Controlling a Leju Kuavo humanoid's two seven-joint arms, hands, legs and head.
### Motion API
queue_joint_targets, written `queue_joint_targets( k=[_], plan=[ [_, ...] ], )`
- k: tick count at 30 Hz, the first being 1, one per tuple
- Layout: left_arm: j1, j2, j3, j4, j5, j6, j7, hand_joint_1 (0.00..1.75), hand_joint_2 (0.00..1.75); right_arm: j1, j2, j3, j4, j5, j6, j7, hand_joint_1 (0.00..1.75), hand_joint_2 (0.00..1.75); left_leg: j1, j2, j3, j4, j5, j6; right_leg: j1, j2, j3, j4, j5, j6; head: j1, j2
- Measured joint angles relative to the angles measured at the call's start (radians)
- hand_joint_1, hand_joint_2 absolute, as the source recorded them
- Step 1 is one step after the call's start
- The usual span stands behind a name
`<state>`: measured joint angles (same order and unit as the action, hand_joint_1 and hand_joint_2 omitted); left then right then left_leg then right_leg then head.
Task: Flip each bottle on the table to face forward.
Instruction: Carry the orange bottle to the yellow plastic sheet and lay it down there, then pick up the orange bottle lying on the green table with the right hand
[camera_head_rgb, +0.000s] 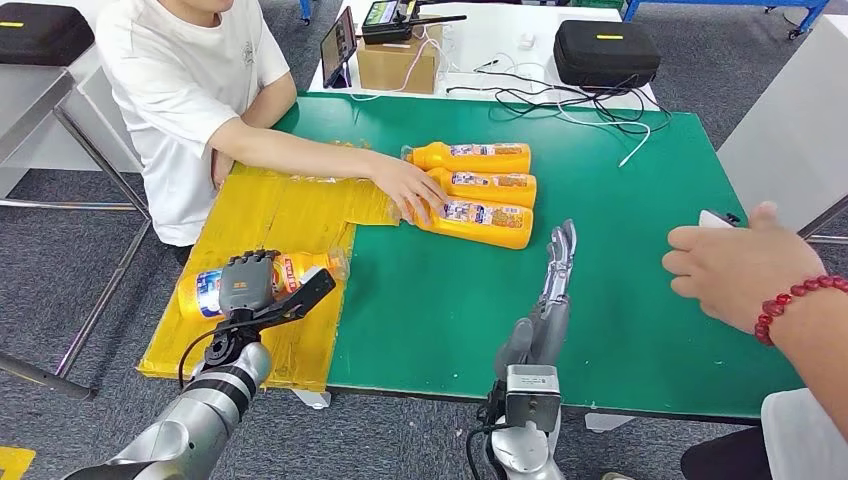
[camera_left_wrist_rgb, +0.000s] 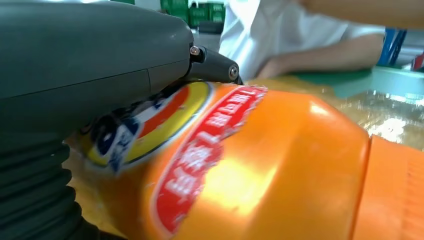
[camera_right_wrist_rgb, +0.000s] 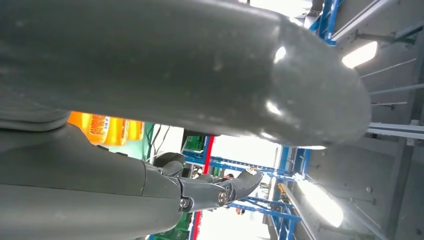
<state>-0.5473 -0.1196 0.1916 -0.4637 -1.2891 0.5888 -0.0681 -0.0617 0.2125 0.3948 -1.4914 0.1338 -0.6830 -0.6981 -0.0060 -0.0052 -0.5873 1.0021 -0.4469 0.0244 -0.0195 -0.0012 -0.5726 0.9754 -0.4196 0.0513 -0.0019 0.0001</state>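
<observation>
The left hand (camera_head_rgb: 247, 281) lies on top of an orange bottle (camera_head_rgb: 205, 291) that rests on its side on the yellow taped sheet (camera_head_rgb: 270, 215), at about eight o'clock on the green table (camera_head_rgb: 600, 300); the fingers are curled over the body of the bottle and hold it, and in the left wrist view the thumb (camera_left_wrist_rgb: 212, 67) presses just above the round label of the bottle (camera_left_wrist_rgb: 260, 165). To do this step well, the hand should probably keep its hold near the middle of the body and roll the bottle slowly, because the smooth plastic may slip. The near edge of the table is close at six o'clock, so the roll is safer toward twelve o'clock, where the sheet has open room. The right hand (camera_head_rgb: 552, 285) stands at the centre with straight, spread fingers and holds nothing. Three more orange bottles (camera_head_rgb: 480, 190) lie side by side at about twelve o'clock, and a person's hand (camera_head_rgb: 412, 188) touches them, so this area is not free. Another person's hand (camera_head_rgb: 740, 265), with a red bead bracelet (camera_head_rgb: 795, 300), hovers at three o'clock.
</observation>
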Motion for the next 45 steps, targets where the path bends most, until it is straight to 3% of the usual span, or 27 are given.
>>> queue_joint_targets(
  k=[3,12,18,22,25,29,33,36,40,45],
  plan=[
    [-0.004,0.003,-0.007,0.006,0.060,-0.065,-0.029,0.00,0.00,0.000,0.000,-0.002,0.006,0.001,0.005,0.000,0.00,0.00,0.000,-0.001,0.001,0.000,0.000,0.000,0.000,0.000,0.001,0.000,0.000,0.000,0.000,0.000],
    [-0.010,-0.031,-0.020,-0.031,0.401,-0.370,-0.240,0.00,0.00,0.000,-0.013,0.002,0.014,0.026,0.007,0.000,0.00,0.00,-0.001,-0.020,0.014,-0.001,0.000,0.000,-0.001,-0.016,0.010,-0.002,-0.008,-0.002,0.000,0.000],
    [0.068,-0.045,-0.141,-0.162,0.565,-0.491,-0.330,0.00,0.00,0.008,-0.033,0.012,0.014,0.042,-0.003,0.000,0.00,0.00,-0.002,-0.014,0.013,0.000,0.002,0.000,-0.001,-0.013,0.017,-0.001,-0.002,-0.002,0.000,0.000],
    [0.150,-0.046,-0.239,-0.295,0.687,-0.400,-0.388,0.00,0.00,0.015,-0.042,0.016,0.014,0.088,-0.009,0.000,0.00,1.75,-0.001,-0.014,0.009,0.000,0.002,0.000,-0.001,-0.013,0.013,-0.001,-0.002,-0.002,0.000,0.000],
    [0.205,-0.056,-0.301,-0.407,0.780,-0.248,-0.466,0.00,0.00,0.019,-0.044,0.016,0.017,0.216,-0.011,0.000,0.00,1.75,-0.001,-0.011,0.004,0.000,0.002,0.000,-0.001,-0.010,0.008,-0.001,-0.002,-0.001,0.000,0.000],
    [0.238,-0.067,-0.340,-0.519,0.839,-0.142,-0.523,0.00,1.75,0.013,-0.049,0.019,0.039,0.322,-0.012,0.018,0.00,1.75,-0.001,-0.010,0.002,0.000,0.001,0.000,-0.001,-0.009,0.006,-0.001,-0.002,-0.001,0.000,0.000],
    [0.310,-0.090,-0.363,-0.687,1.022,0.037,-0.614,0.00,1.75,-0.054,-0.092,0.037,0.185,0.672,-0.012,0.177,0.00,1.75,-0.001,-0.004,0.002,0.000,0.001,0.000,-0.001,-0.004,0.003,-0.001,-0.001,-0.001,0.000,0.000],
    [0.407,-0.128,-0.395,-0.870,1.062,0.100,-0.631,0.00,1.75,-0.126,-0.146,0.039,0.347,0.913,-0.012,0.311,0.00,1.75,-0.002,-0.006,0.001,0.000,0.001,0.000,-0.001,-0.004,0.003,-0.001,-0.001,-0.001,0.000,0.000],
    [0.525,-0.169,-0.456,-1.031,1.037,0.109,-0.634,0.00,1.75,-0.219,-0.218,0.039,0.518,1.009,-0.012,0.401,0.00,1.75,-0.002,-0.007,0.000,0.001,0.001,0.001,-0.002,-0.005,0.003,-0.003,0.000,0.001,0.000,0.000],
    [0.576,-0.167,-0.503,-1.103,1.054,0.111,-0.634,0.00,1.75,-0.274,-0.266,0.040,0.619,1.054,0.004,0.457,0.00,1.75,-0.002,-0.006,0.000,0.001,0.001,0.001,-0.001,-0.005,0.003,-0.003,0.000,0.001,0.000,0.000]
  ],
)
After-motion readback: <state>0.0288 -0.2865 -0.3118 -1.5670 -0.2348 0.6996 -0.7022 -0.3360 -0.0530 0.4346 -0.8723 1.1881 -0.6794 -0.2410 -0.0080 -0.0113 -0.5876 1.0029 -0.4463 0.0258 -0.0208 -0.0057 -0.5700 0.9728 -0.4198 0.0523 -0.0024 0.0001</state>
